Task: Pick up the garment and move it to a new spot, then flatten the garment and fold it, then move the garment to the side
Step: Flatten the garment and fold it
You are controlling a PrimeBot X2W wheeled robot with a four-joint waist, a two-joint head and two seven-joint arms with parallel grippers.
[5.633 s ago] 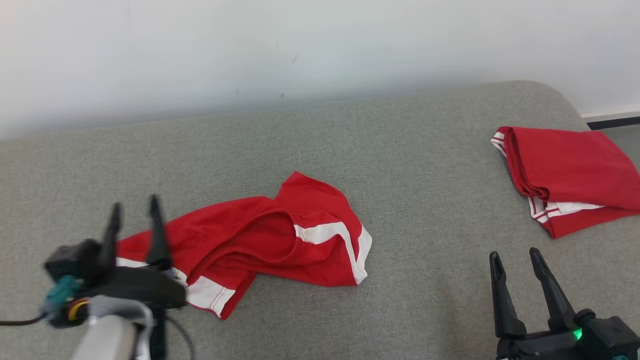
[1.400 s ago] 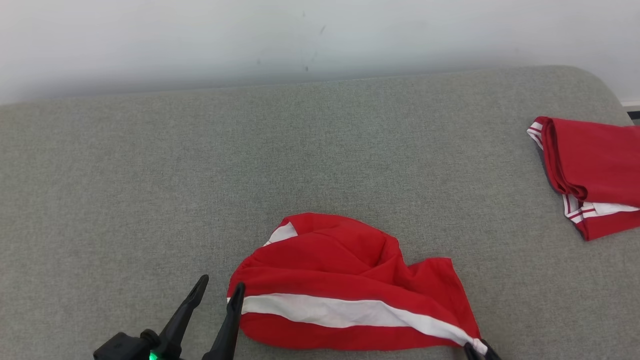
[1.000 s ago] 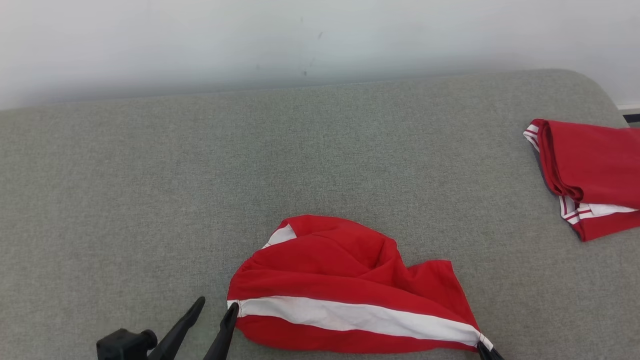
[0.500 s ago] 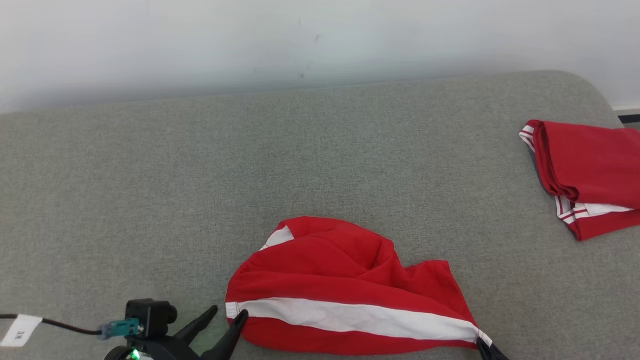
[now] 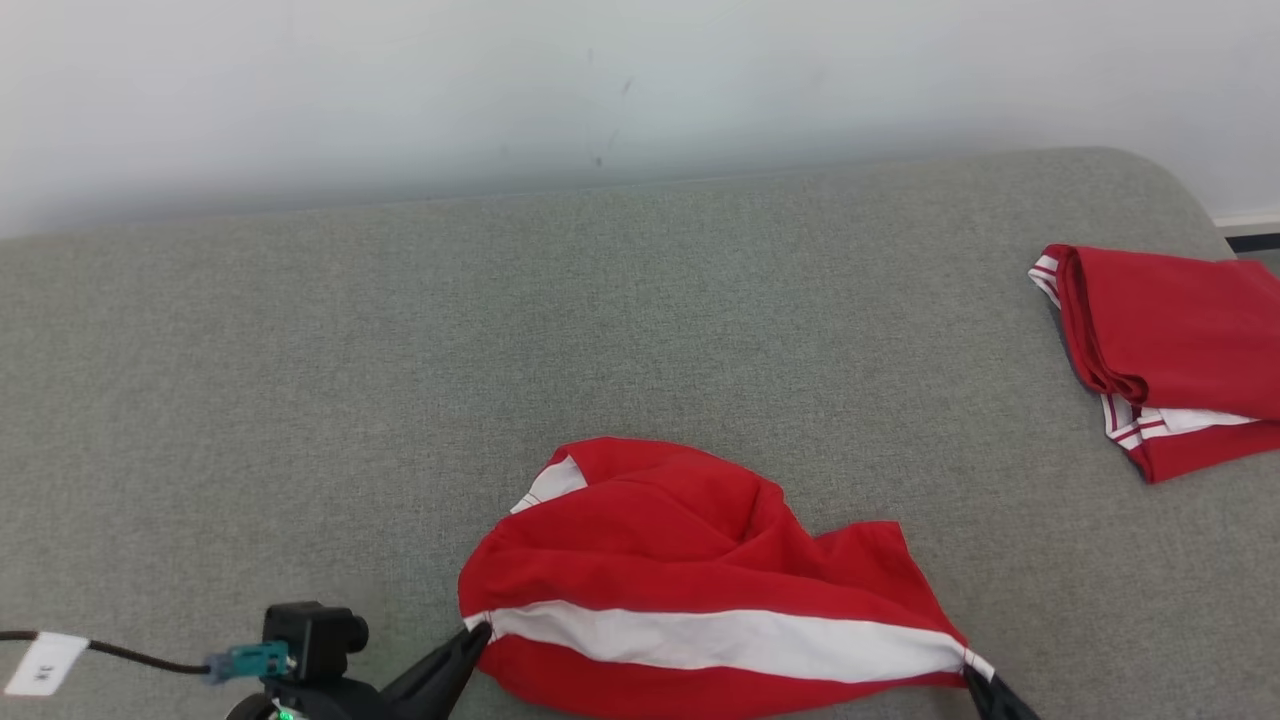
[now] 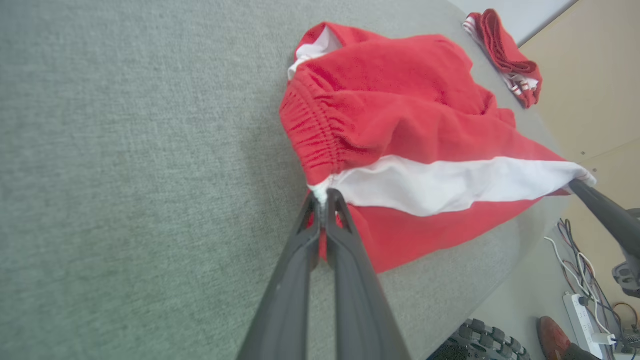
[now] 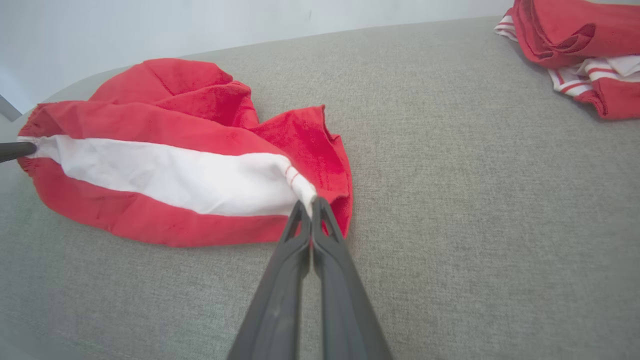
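the folded red-and-white cloth pile (image 5: 1170, 340) is cut by the head view's right edge — the crumpled red white-banded garment (image 5: 700, 540) by its bottom edge; print on the white cable tag (image 5: 40, 663) cannot be read.

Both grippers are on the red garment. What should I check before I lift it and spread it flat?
1. Left gripper shut on the garment, at the waistband end of the white stripe: ok.
2. Right gripper shut on the stripe's other end: ok.
3. Stripe runs fairly straight between the two grips: ok.
4. Rest of the garment lies flat: not ok, it is bunched behind the stripe.
5. Folded red garment lies well apart at the far right: ok.
6. How many fabric layers each gripper pinches: cannot tell.
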